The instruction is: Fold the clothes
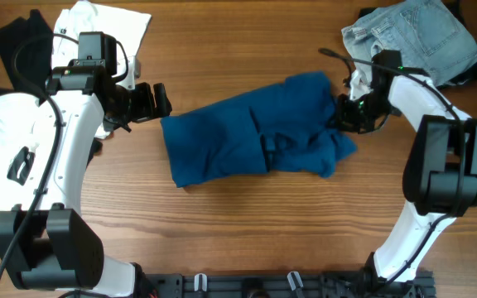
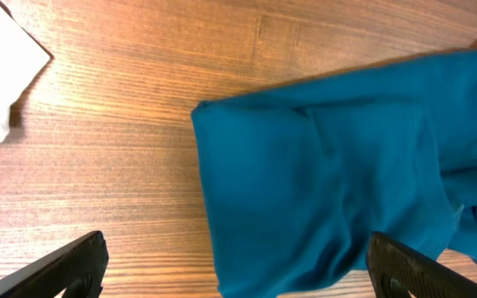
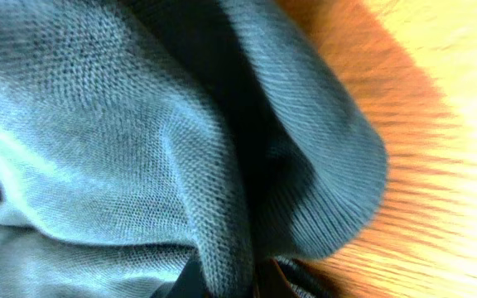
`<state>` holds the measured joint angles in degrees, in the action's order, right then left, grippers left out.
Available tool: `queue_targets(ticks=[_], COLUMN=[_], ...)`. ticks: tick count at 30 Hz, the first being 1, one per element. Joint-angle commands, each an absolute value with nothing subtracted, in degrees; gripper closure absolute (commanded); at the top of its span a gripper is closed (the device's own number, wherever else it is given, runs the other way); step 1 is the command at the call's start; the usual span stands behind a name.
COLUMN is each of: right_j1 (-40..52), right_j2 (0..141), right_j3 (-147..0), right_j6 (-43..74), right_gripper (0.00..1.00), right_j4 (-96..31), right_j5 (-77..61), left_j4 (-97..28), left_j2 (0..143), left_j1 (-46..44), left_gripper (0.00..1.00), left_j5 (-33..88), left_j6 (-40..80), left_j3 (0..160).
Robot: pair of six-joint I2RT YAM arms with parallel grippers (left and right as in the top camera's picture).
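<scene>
The deep-blue garment (image 1: 255, 132) lies crumpled across the middle of the table, its right end bunched. My left gripper (image 1: 151, 101) is open, hovering just left of the garment's left edge; in the left wrist view the garment (image 2: 330, 165) lies between and beyond the spread fingers (image 2: 238, 269). My right gripper (image 1: 344, 113) is at the garment's right end, shut on a fold of the blue fabric (image 3: 139, 124); in the right wrist view the fingertips (image 3: 222, 281) pinch the cloth at the bottom edge.
White T-shirts with black print (image 1: 98, 25) lie at the left and back left. Pale-blue jeans (image 1: 416, 33) lie at the back right. A white cloth corner (image 2: 2, 83) shows in the left wrist view. Wooden table (image 1: 247, 223).
</scene>
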<state>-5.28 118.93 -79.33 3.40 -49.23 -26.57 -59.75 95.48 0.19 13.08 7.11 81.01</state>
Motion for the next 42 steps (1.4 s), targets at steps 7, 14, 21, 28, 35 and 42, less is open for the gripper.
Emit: queue_targets(ticks=[7, 14, 21, 28, 35, 42], right_j1=[-6.2, 11.0, 32.3, 42.6, 35.0, 33.8], right_j2=[114.4, 110.3, 110.5, 110.5, 109.5, 116.5], right_j3=[-105.9, -106.2, -105.4, -100.1, -104.4, -98.1], right_j6=[-1.5, -0.8, 2.1, -4.8, -7.4, -10.8], right_gripper=[0.96, 0.96, 0.96, 0.37, 0.31, 0.57], right_j4=[-68.2, -68.4, -66.3, -60.6, -65.3, -65.1], right_j5=[-27.1, -28.4, -23.7, -30.4, -23.8, -23.8], left_j4=[-57.6, -53.6, -52.2, -50.5, -50.3, -50.3], left_j2=[95.7, 95.7, 96.1, 99.7, 100.1, 100.2], left_j1=[2.9, 16.4, 22.0, 22.0, 22.0, 22.0], left_gripper=[0.0, 0.0, 0.0, 0.0, 0.0, 0.0], left_j5=[6.7, 6.7, 7.1, 8.3, 8.3, 10.2], left_j6=[6.0, 6.0, 6.0, 6.0, 6.0, 6.4], left_j3=[81.3, 81.3, 79.5, 77.7, 77.7, 77.7])
